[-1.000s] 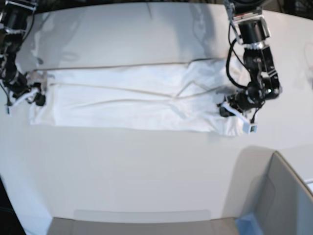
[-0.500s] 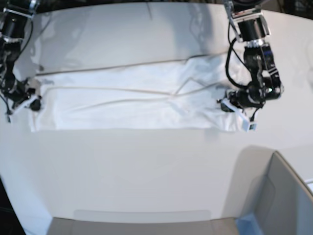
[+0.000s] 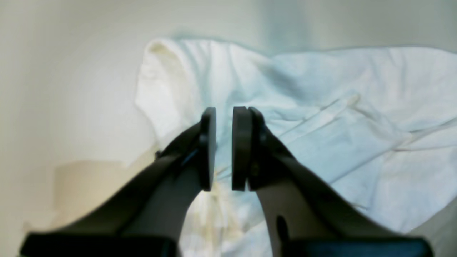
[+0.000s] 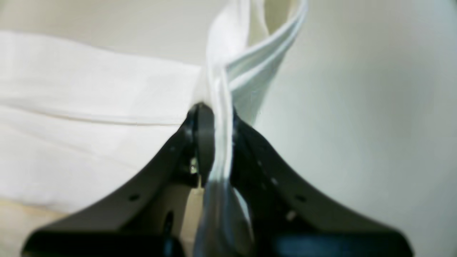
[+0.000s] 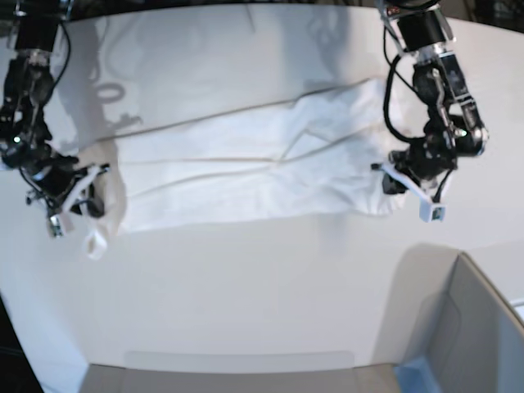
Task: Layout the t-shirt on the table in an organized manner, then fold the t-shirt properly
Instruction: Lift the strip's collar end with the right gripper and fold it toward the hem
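The t-shirt (image 5: 246,176) lies white side up as a long creased strip across the table (image 5: 246,286); no print shows. In the base view my right gripper (image 5: 74,201) is at the strip's left end, shut on a bunched edge that is lifted off the table, with a small loop hanging below. The right wrist view shows that cloth (image 4: 246,53) rising from between the jaws of the right gripper (image 4: 221,110). My left gripper (image 5: 413,196) is at the strip's right end. In the left wrist view the left gripper (image 3: 224,117) has its jaws nearly together over the crumpled shirt end (image 3: 321,107), with no cloth between them.
A grey bin (image 5: 475,327) with a blue patch inside fills the front right corner. A pale flat panel (image 5: 237,372) runs along the front edge. The table's curved far edge is behind both arms.
My right gripper has shut on the shirt's left end and drawn it up and rightward, so that end now bunches. The left arm has risen slightly over the right end.
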Robot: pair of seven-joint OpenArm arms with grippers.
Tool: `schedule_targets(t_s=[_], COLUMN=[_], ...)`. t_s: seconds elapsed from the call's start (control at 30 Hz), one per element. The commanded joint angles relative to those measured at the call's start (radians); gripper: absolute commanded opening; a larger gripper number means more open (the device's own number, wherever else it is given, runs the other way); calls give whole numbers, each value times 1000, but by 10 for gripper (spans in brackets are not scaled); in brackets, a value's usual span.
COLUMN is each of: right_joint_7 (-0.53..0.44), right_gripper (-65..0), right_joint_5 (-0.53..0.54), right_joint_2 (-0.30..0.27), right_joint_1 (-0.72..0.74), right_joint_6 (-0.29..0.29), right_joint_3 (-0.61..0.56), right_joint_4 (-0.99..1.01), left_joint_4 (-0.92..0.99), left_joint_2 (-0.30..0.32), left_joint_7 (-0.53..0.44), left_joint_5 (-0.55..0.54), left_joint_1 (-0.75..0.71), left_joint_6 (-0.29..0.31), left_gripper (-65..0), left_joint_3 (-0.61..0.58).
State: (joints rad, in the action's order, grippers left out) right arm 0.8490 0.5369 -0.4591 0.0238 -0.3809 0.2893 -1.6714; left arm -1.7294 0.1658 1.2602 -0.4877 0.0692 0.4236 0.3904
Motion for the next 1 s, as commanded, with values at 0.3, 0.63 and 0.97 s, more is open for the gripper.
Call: schedule_targets(t_s=[0.3,0.63,0.97], right_joint_7=[-26,-26,29], right_gripper=[-650,-650,-650], right_joint_5=[-30,-263,-304], right_joint_2=[72,199,231], right_joint_1=[77,101,104], right_joint_6=[4,38,35], right_joint_3=[-206,-405,-428], right_joint_4=[-60,-57,17], left_joint_4=[-17,-17,-17], left_joint_2=[19,19,19], left_joint_7=[136,132,132], left_joint_5=[-4,-4,-4], left_joint_1=[-35,-73,-73], left_joint_6=[4,5,5], left_gripper=[-554,-554,-554], left_joint_3=[259,264,259])
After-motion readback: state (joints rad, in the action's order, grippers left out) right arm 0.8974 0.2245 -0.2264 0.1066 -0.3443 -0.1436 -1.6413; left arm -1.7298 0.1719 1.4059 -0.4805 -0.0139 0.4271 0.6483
